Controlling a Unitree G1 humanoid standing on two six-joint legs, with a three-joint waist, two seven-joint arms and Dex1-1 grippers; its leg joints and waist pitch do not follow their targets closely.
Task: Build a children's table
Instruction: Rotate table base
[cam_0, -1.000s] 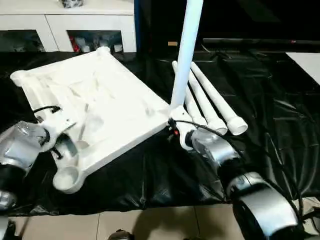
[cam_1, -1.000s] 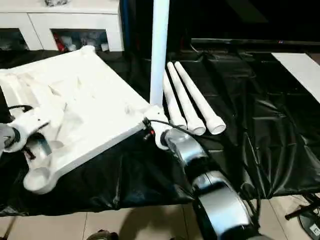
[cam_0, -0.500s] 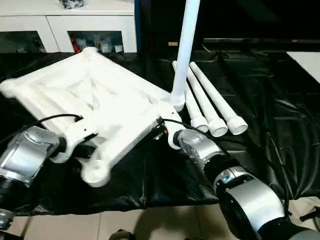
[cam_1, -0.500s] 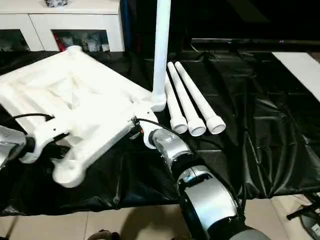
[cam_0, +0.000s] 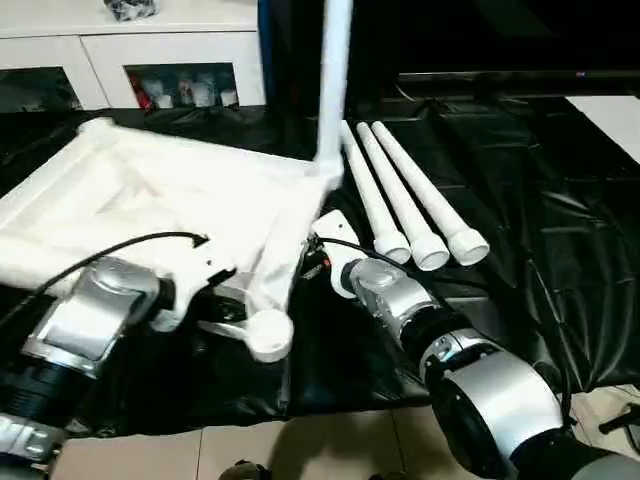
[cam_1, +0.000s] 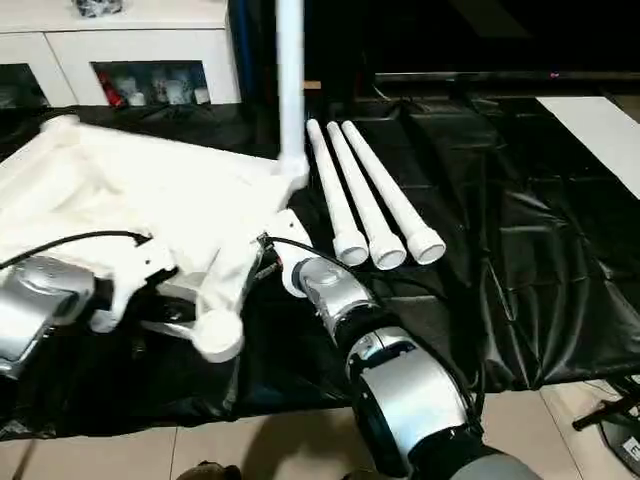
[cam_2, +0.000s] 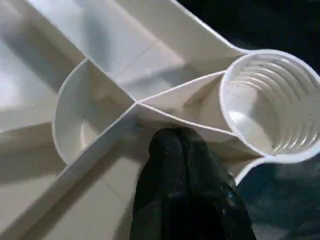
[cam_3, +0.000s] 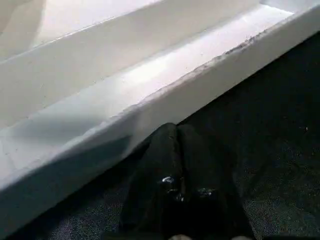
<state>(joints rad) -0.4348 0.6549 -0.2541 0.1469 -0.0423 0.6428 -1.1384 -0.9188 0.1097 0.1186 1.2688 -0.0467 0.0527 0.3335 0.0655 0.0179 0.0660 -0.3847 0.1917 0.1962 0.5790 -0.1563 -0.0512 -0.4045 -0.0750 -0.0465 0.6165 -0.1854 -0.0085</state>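
The white tabletop (cam_0: 150, 200) lies upside down on the black sheet, ribs up. One white leg (cam_0: 333, 90) stands upright in its far right corner socket. Three loose legs (cam_0: 410, 200) lie side by side to its right. My left gripper (cam_2: 172, 137) is shut, its tips pressed against a rib beside the empty near corner socket (cam_2: 270, 105). That gripper (cam_0: 218, 305) sits under my left forearm by the near corner. My right gripper (cam_3: 176, 131) is shut, its tips against the lower edge of the tabletop's right side, between the near corner and the leg (cam_0: 315, 262).
A white cabinet (cam_0: 150, 60) with glass doors stands behind the tabletop. The black sheet (cam_0: 540, 220) covers a table, with the tiled floor beyond its near edge. A flat white board (cam_0: 615, 115) lies at the far right.
The tabletop has swung round: its near corner socket moved to the right, and the corner with the upright leg moved left and away. Both arms followed its edge. The loose legs stayed put.
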